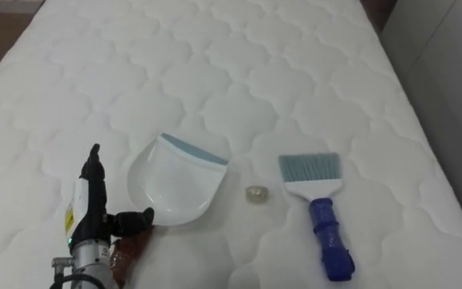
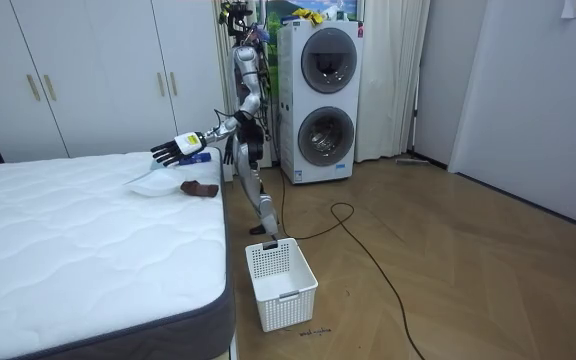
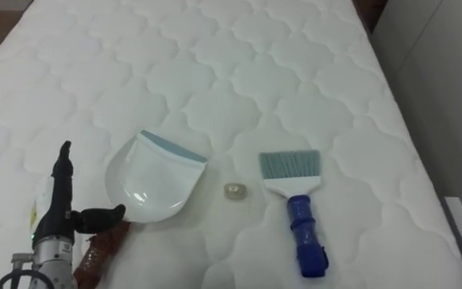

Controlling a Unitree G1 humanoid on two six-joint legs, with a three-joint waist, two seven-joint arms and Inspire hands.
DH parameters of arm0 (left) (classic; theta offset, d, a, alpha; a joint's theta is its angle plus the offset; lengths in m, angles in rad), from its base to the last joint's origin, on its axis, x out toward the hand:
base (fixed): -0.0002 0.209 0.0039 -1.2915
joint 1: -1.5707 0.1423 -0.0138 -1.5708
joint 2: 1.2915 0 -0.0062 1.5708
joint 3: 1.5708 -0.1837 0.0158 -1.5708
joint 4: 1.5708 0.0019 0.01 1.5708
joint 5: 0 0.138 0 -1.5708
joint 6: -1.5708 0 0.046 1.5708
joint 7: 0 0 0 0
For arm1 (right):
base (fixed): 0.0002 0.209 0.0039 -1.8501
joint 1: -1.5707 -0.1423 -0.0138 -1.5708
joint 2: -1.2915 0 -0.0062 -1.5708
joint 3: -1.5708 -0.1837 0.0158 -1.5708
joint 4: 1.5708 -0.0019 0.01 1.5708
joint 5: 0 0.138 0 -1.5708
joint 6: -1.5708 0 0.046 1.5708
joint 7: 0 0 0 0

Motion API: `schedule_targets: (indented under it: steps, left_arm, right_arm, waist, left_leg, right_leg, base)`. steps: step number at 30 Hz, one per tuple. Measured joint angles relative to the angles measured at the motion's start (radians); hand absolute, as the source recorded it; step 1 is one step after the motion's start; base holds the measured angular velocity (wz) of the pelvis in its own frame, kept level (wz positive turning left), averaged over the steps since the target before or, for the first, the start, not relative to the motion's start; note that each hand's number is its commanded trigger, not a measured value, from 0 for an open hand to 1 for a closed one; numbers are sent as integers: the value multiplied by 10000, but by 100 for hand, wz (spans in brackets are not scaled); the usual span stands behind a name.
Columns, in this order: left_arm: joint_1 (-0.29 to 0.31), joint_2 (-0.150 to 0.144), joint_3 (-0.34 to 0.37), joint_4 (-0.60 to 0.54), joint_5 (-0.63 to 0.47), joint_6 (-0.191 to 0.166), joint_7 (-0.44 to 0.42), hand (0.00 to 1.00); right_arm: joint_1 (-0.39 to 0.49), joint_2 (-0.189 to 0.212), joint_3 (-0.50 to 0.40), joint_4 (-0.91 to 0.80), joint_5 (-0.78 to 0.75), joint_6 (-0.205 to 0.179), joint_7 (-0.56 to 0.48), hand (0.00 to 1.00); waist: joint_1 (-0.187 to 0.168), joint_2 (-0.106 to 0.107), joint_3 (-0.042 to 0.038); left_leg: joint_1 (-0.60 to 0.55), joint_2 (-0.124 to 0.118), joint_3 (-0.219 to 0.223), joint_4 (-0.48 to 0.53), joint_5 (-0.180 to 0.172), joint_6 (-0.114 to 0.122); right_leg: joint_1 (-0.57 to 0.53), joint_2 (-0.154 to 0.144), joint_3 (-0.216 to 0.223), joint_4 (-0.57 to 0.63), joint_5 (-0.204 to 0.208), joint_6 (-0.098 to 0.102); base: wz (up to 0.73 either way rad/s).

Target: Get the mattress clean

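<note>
A white dustpan (image 1: 171, 181) with a blue-grey lip lies on the white quilted mattress (image 1: 215, 72), its brown handle (image 1: 127, 249) pointing toward me. My left hand (image 1: 91, 205) stands edge-up just left of the handle. It is open, with straight fingers, and its thumb reaches toward the pan's rear rim. A small crumpled scrap (image 1: 256, 194) lies right of the pan. Further right lies a brush (image 1: 319, 209) with a blue handle and pale blue bristles facing away. In the room view I stand at the bed's side with the left hand (image 2: 176, 150) held out above the dustpan (image 2: 153, 182).
The mattress ends close to the brush on the right, with a pale wall beyond. A white laundry basket (image 2: 281, 283) stands on the wooden floor by the bed's corner. Stacked washing machines (image 2: 318, 100) are behind me and white wardrobes (image 2: 98, 70) behind the bed.
</note>
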Motion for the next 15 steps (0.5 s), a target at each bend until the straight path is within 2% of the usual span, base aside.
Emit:
schedule_targets:
  steps: [9, 15]
  left_arm:
    - [-328, 9, -90, 759, 10, 49, -124, 0]
    - [-610, 18, -244, 1738, 150, 41, -107, 0]
  right_arm:
    - [-113, -53, 203, -10, 17, 7, -53, 0]
    - [-221, -56, 237, 10, 37, -3, -255, 0]
  waist:
    - [-79, 171, -103]
    - [-194, 219, -107]
  left_leg:
    - [-178, 6, 40, -1, 0, 0]
    - [-503, 18, 1, 20, 2, 1]
  right_leg:
    - [-224, 15, 106, 25, 6, -8]
    - [-546, 31, 101, 26, 59, -20]
  base:
    - [-4]
    - [0]
